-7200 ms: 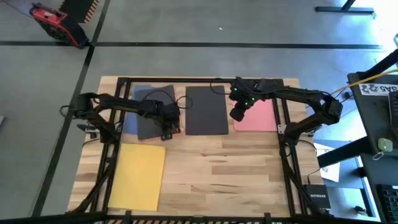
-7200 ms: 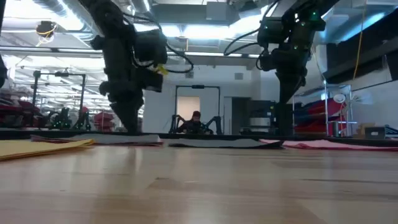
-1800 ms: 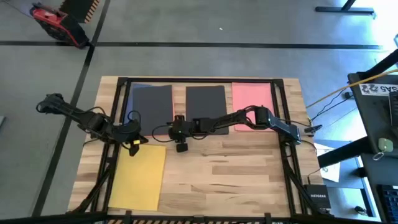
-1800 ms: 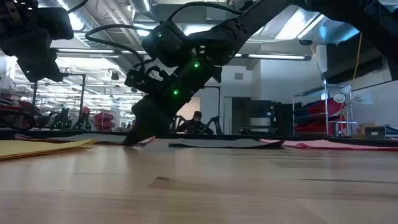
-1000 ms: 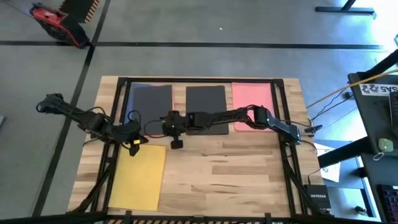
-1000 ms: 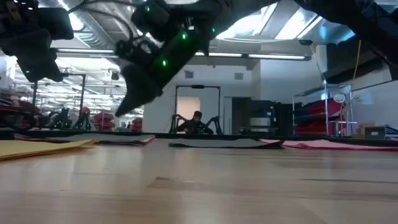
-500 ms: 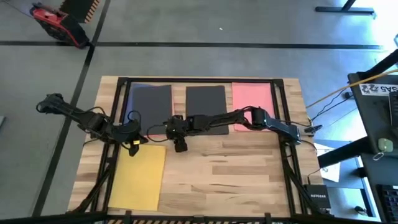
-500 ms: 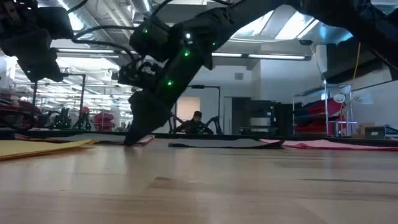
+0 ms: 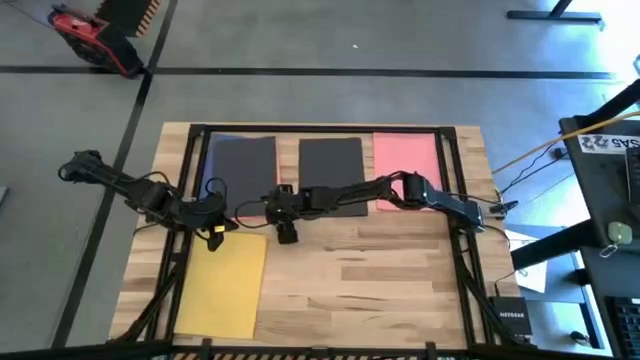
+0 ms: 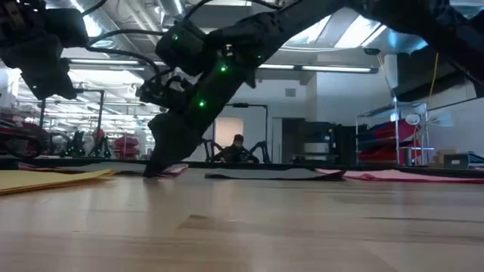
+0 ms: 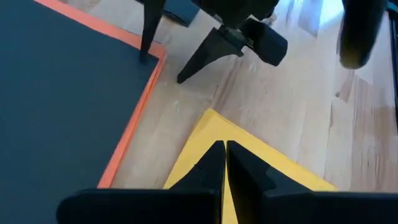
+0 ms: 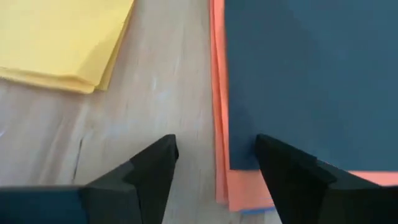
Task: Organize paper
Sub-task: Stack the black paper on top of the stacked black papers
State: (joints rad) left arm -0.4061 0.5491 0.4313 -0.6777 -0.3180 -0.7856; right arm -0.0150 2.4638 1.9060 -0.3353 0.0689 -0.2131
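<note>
Right wrist view, orange sheet [image 12: 219, 124] under black sheet [image 12: 298, 74], barely seen overhead

High cam looks straight down on the whole table [image 9: 330, 280], while the low one sits at tabletop level facing the room behind. Both wrist cams are close above the wood, sharing the yellow sheet [image 11: 261, 168] corner and the orange-edged dark stack [image 12: 298, 81].
</note>
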